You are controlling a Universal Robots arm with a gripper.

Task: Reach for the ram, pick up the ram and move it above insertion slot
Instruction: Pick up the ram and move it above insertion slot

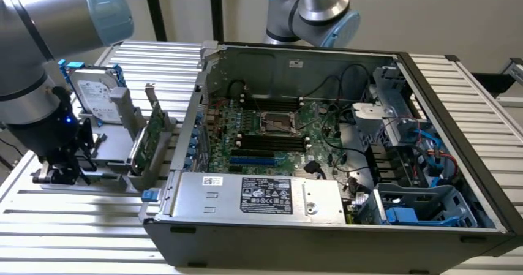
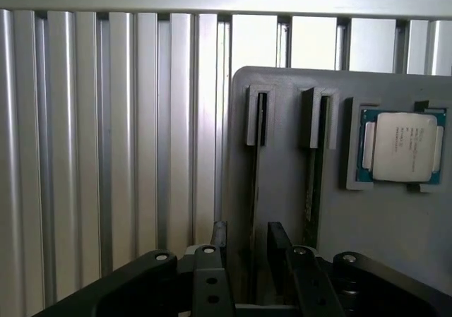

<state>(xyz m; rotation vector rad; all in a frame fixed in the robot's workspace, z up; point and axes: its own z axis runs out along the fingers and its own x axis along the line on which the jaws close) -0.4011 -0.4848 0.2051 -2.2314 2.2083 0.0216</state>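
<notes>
The ram (image 2: 253, 183) is a thin stick standing on edge in a slot of the grey holder (image 2: 395, 225). My gripper (image 2: 248, 241) is open, with one black finger on each side of the stick's near end and a gap to both. A second stick like it (image 2: 313, 183) stands in the neighbouring slot. In the exterior view my gripper (image 1: 59, 176) hangs low over the holder at the exterior view's left, beside the open computer case (image 1: 457, 146). The black insertion slots (image 1: 274, 141) lie on the motherboard inside the case.
A processor chip (image 2: 399, 146) rests in a recess of the holder. A hard drive (image 1: 92, 97) and a green expansion card (image 1: 147, 141) stand upright between my arm and the case. A power supply (image 1: 261, 195) fills the case's near side. Another arm (image 1: 315, 11) stands behind.
</notes>
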